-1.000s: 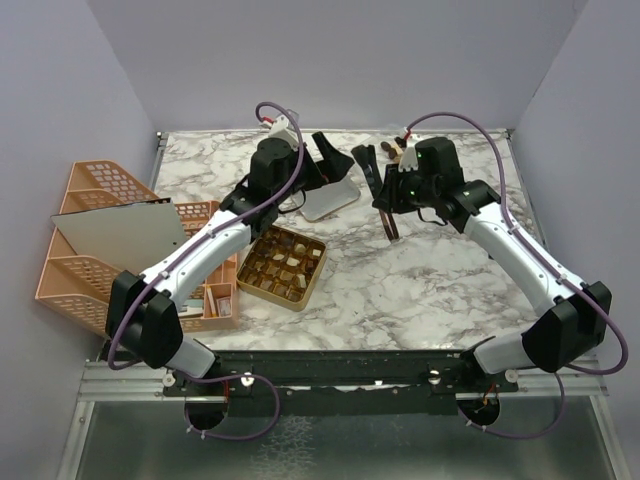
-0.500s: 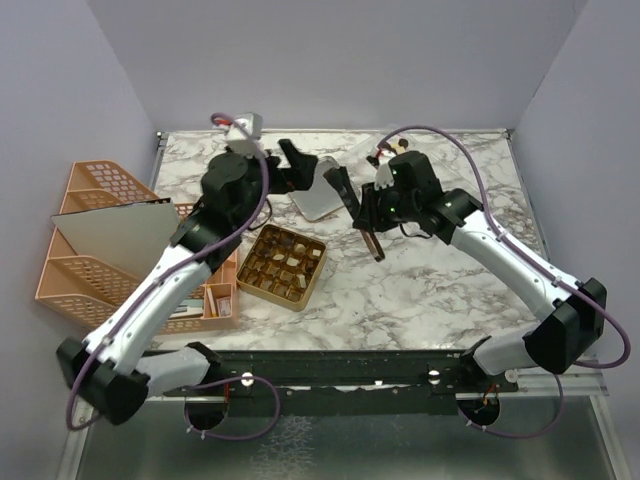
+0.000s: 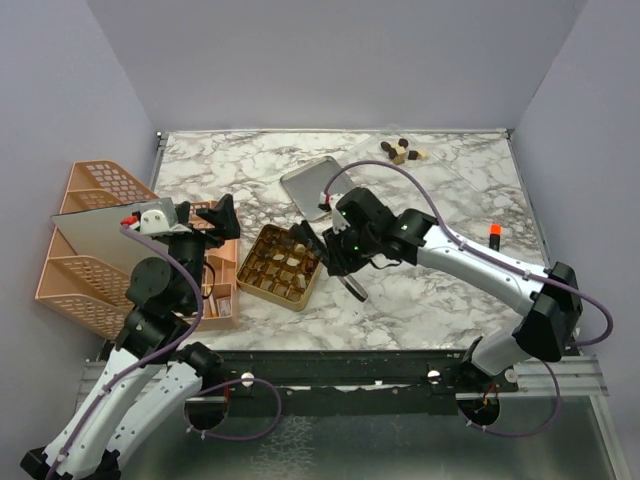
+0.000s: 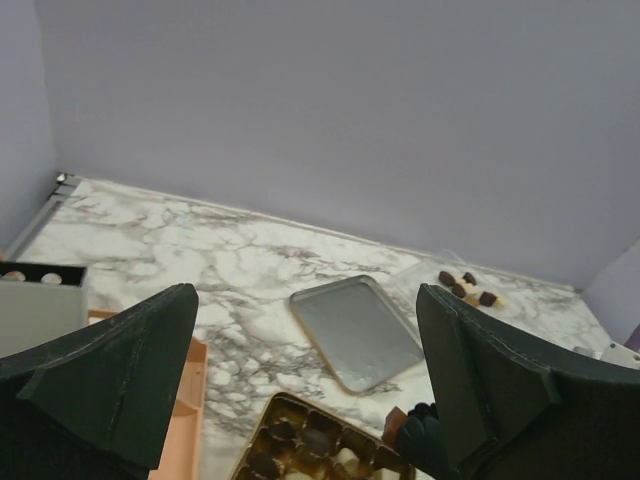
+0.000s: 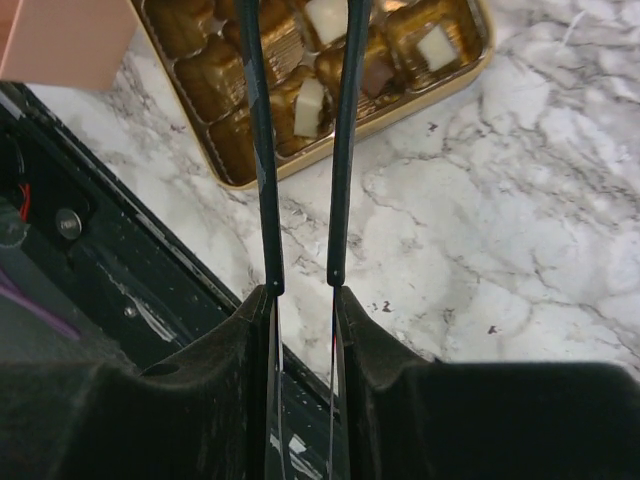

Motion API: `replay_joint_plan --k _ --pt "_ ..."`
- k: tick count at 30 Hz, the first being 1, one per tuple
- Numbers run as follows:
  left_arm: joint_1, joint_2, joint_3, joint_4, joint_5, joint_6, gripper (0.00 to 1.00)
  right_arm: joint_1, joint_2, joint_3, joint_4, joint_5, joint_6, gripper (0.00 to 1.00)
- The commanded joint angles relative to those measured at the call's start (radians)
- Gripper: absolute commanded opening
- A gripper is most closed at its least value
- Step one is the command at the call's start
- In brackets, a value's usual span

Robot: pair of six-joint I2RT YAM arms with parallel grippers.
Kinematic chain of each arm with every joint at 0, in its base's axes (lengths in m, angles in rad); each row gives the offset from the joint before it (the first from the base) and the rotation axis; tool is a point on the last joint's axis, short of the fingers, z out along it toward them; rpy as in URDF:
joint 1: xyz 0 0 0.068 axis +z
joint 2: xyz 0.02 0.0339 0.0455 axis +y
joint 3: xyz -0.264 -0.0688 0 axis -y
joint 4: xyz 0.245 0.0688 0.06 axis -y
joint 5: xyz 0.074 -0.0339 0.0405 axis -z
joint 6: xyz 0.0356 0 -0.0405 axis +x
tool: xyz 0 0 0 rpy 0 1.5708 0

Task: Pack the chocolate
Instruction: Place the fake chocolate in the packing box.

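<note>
My right jaws [image 5: 300, 150] nearly closed over the tray [image 3: 283, 266], holding thin tongs, left jaws [image 4: 310, 390] wide apart, loose chocolate [image 3: 401, 151] upper right of the worktop [image 3: 450, 270]

Left arm drawn back toward its base at the table's near-left, wrist raised. Left gripper [image 4: 310, 390] level and aimed across the table, fingers [image 4: 110, 375] spread wide. Right arm reaches in toward table centre, elbow bent. Right gripper [image 5: 302, 160] tilted downward; its fingers [image 5: 345, 150] sit nearly parallel with a narrow gap, thin dark tongs held between them.
</note>
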Motion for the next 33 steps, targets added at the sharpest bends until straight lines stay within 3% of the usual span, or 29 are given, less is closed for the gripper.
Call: replay_joint_plan --k 1,20,33 --pt "0.002 -0.069 -0.083 0.018 -0.124 0.089 0.99 0.073 0.057 0.010 -0.027 0.021 0.036 0.26" --pt "0.002 -0.167 -0.158 0.072 -0.167 0.115 0.99 0.149 0.190 0.003 -0.056 -0.024 0.044 0.27" --pt "0.002 -0.168 -0.163 0.072 -0.168 0.120 0.99 0.151 0.209 0.023 -0.037 -0.008 0.062 0.35"
